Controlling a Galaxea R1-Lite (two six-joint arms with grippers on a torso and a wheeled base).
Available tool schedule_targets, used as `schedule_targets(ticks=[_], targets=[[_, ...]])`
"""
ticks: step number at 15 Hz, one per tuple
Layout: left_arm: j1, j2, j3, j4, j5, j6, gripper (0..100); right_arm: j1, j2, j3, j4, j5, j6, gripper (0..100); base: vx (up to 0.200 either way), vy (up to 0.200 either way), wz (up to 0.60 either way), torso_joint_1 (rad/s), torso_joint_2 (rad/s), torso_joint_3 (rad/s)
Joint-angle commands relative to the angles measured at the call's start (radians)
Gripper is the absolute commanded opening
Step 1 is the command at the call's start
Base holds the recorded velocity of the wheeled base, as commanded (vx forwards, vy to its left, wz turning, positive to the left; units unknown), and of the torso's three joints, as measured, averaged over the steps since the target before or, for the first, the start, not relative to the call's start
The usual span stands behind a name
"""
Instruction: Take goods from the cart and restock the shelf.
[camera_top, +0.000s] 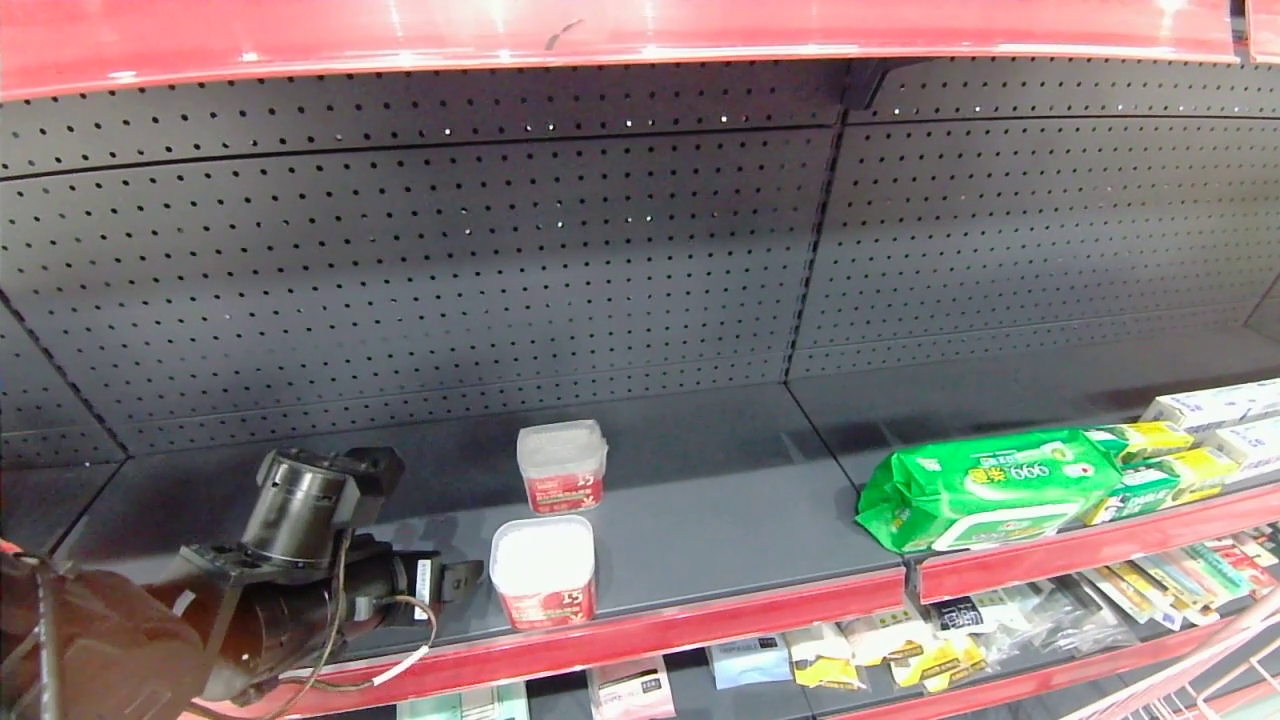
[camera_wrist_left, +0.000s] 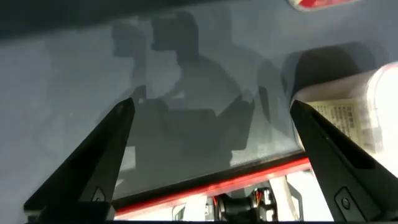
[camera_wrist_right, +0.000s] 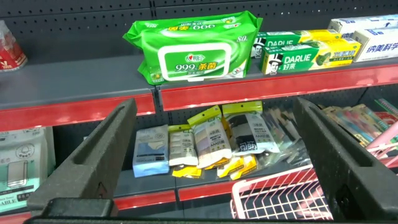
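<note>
— Where do the tubs sit?
— 2 on the shelf (camera_top: 720, 500) before me. The front tub (camera_top: 543, 572) is at the shelf's front edge, and the rear tub (camera_top: 562, 466) is just behind it, not touching. My left gripper (camera_wrist_left: 210, 112) is just left of the front tub, over that edge.
— And to the right?
— On the next section the wipes pack (camera_top: 985, 485) lies at the front edge, well apart from the tubs. The toothpaste boxes (camera_top: 1150, 465) lie just beside its right end, with more boxes (camera_top: 1215, 405) behind them. Packets (camera_top: 900, 650) lie on the lower shelf beneath, and the cart (camera_wrist_right: 280, 193) stands in front of that, at my far right.
</note>
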Motion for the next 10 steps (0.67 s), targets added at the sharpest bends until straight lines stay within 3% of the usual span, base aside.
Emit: schedule_targets(ticks=[1,10], targets=[[-0.008,0.02,-0.003,-0.003,0.001,-0.001,100,0.0,0.002,0.0,0.001,0.0,0.0,100,0.0,0.0,0.0,0.0,0.0,0.0],[-0.027,0.036,-0.008,-0.004,-0.004,-0.003,100,0.0,0.002,0.0,-0.001,0.0,0.0,100,0.0,0.0,0.0,0.0,0.0,0.0]])
